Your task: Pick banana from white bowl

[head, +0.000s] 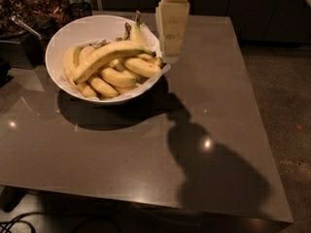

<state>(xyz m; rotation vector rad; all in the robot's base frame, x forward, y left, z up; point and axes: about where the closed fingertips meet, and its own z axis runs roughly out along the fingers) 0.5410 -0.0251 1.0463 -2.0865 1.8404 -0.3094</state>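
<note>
Dark glossy counter [146, 144] fills most of your view, with speckled floor [282, 106] off its right edge and dim cabinets behind. A big arm shadow [214, 174] falls across the counter's near right part.

White bowl [92, 30] sits far left on the counter. It is wide and round, and its paper lining pokes out at the right rim.

Your gripper [171, 57] is a cream block hanging tip down from the top edge, just at the bowl's right rim. You can't tell if it's open or closed, or whether it's over the rim or just beyond it. It's holding nothing and is apart from the fruit.

The banana [112, 52] is in the bowl. It is the long one lying on top of the pile, running from near left up to far right, with its dark tip pointing toward the gripper.

Shorter bananas [109, 76] are heaped under it, and one of them stands up at the far side.

Dark clutter [29, 8] sits far left, and cables [19, 222] lie near left below the counter.
</note>
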